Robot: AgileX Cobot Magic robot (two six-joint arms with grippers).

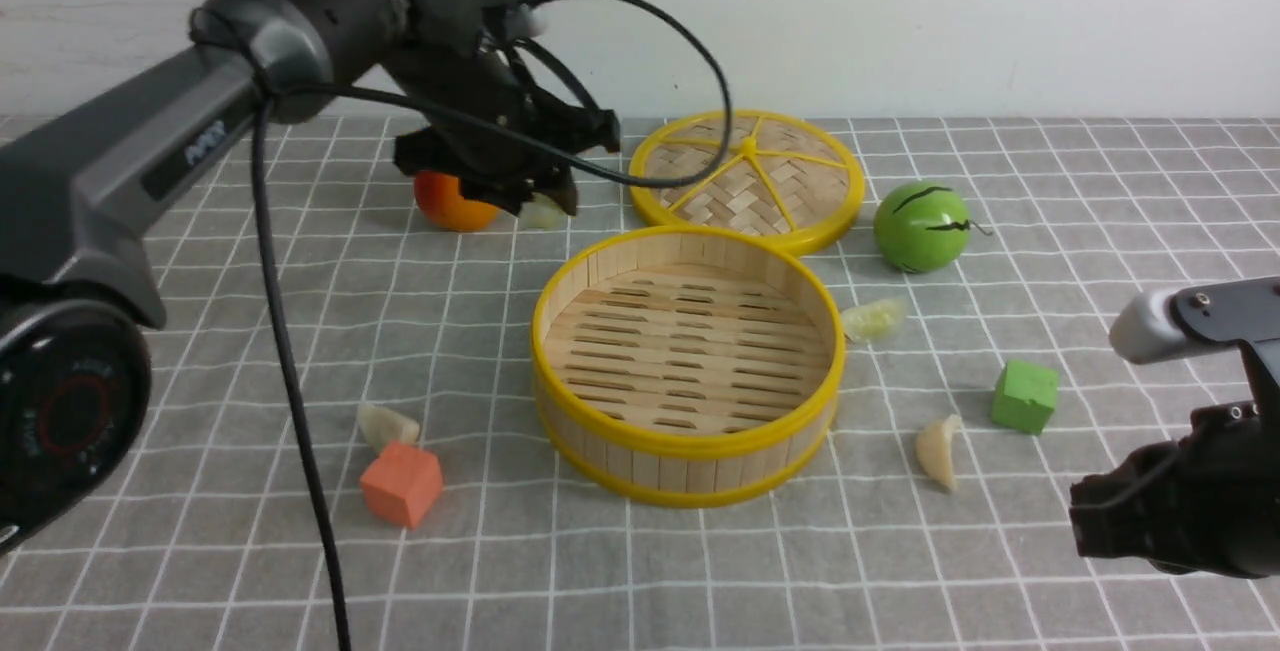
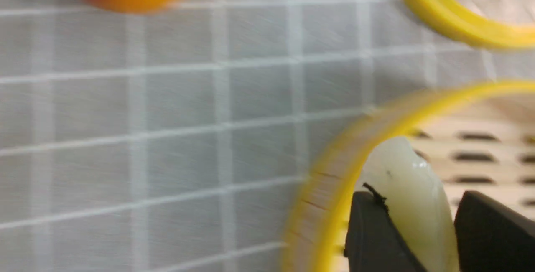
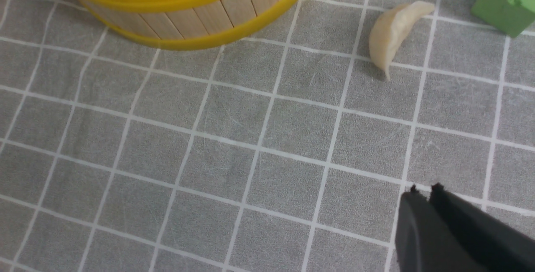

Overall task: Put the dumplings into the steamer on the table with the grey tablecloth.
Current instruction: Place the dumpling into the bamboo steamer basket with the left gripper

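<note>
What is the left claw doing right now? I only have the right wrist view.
Observer: The left claw is shut on the held dumpling, close to the far left rim of the steamer.
Operator: Is anything inside the steamer?
Observer: No, its slatted floor is bare.
Operator: How many more lie outside it?
Observer: Three. The near-right dumpling by the green cube is the one you see. The far-right dumpling lies beside the steamer's right wall, and the left dumpling lies beside the orange cube.
</note>
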